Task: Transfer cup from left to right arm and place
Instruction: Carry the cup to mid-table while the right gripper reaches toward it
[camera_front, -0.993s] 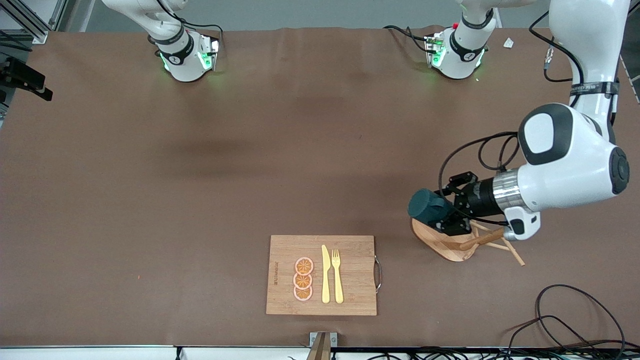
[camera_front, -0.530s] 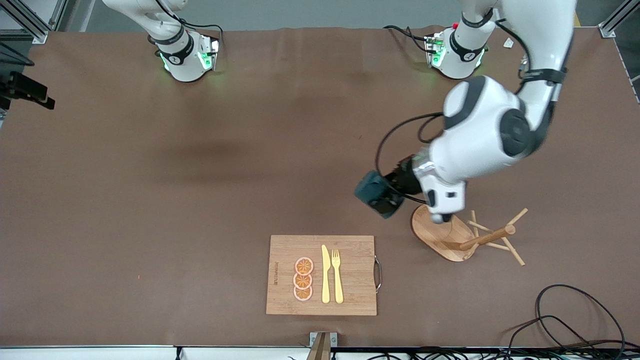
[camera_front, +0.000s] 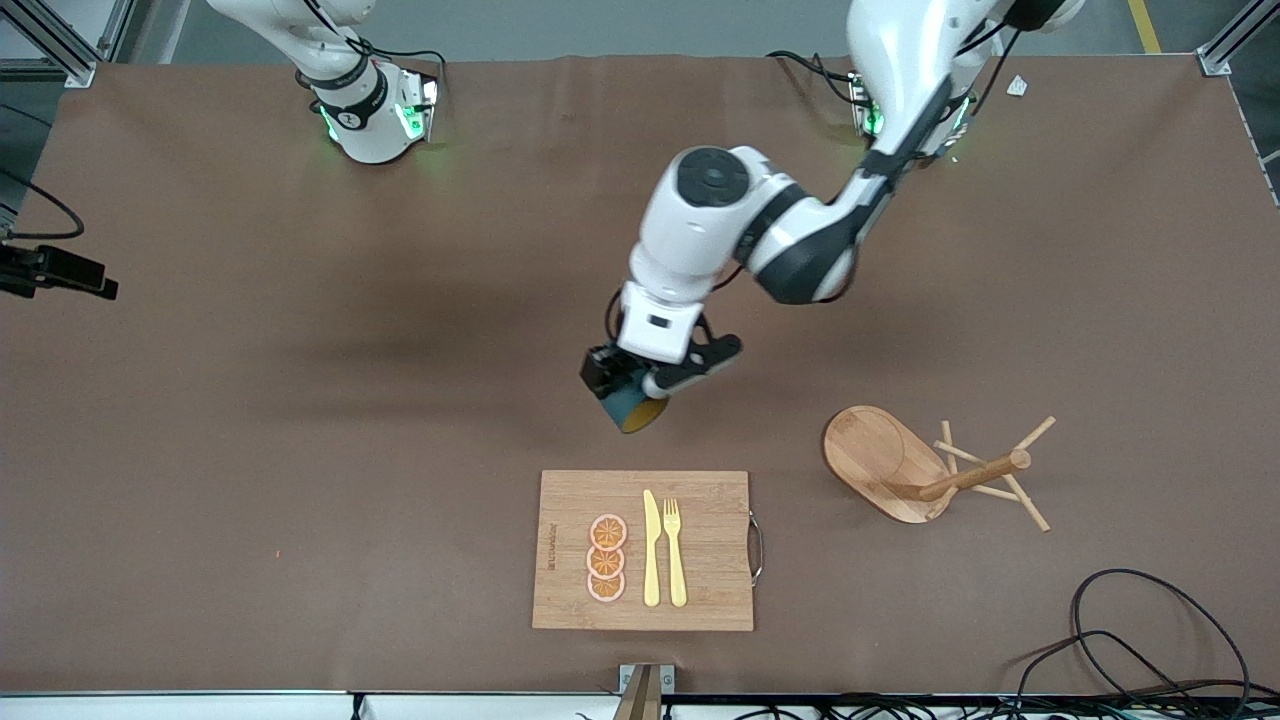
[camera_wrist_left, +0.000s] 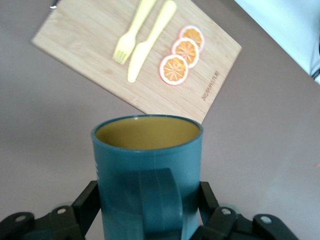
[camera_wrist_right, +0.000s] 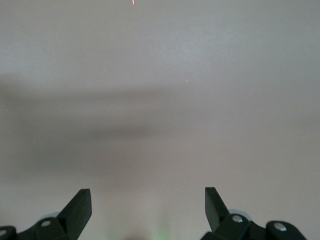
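A: Cup (camera_wrist_left: 150, 170) colour? 
B: Dark teal outside, handle the same; mustard-yellow inside.

A: Board (camera_front: 643, 550), lower centre of the front view? 
B: Light bamboo with fine grain. On it: 3 orange slices (camera_front: 606, 558), pale pink rims, darker segment lines; pale yellow knife (camera_front: 651, 548) and fork (camera_front: 675, 552).

A: Rack (camera_front: 930, 470), lower right? 
B: Tan wood.

A: Table (camera_front: 250, 420)? 
B: Plain brown. Arms white with black joints; green lights at both bases, top of frame.

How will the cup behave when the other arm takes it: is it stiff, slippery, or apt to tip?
The cup looks rigid, so it likely keeps its shape. Its smooth, glossy wall may slip. Its flat rim suggests it stands steadily, though on its side it might roll until the handle stops it.
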